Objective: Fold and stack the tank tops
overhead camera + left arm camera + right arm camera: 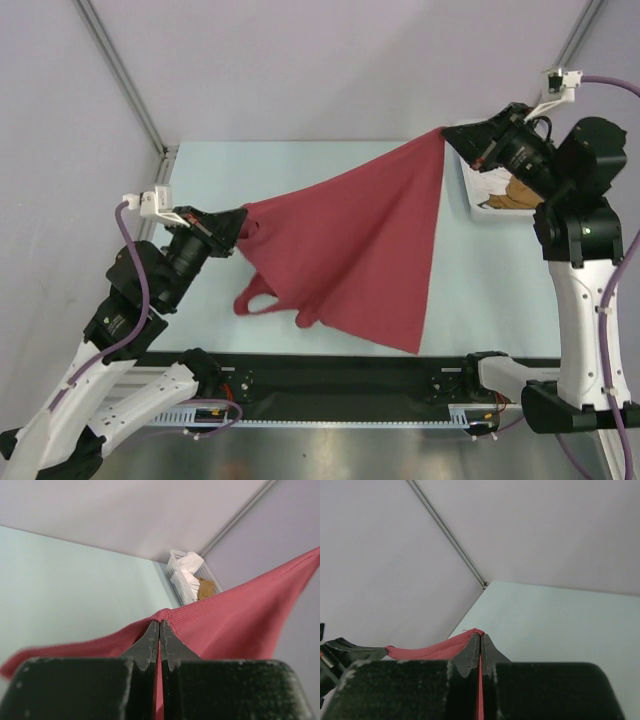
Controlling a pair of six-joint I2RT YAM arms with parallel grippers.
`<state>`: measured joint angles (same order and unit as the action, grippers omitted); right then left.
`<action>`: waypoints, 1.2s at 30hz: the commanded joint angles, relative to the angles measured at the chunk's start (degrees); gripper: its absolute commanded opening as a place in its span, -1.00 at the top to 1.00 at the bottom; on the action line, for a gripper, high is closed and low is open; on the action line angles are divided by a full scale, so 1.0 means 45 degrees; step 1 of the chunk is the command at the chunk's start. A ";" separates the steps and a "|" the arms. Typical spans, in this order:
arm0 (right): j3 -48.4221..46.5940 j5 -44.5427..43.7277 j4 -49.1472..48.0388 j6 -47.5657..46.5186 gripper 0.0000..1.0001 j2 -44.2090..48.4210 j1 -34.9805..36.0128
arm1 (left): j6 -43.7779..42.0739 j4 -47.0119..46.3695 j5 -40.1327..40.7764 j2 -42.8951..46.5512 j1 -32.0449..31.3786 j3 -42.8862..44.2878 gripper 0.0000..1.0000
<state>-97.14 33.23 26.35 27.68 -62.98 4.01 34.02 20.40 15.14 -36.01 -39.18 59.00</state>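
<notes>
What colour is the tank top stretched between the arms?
The tank top is dark red; top external view.
</notes>
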 commanded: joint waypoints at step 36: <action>0.3553 -0.1487 -0.0986 0.0681 1.00 -0.1080 -0.0363 | 0.0408 -0.3449 -0.4588 -0.3576 0.3274 -0.2991 0.92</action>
<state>-87.79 28.84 29.45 27.33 -64.99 3.20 34.11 12.38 4.21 -45.87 -28.64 51.48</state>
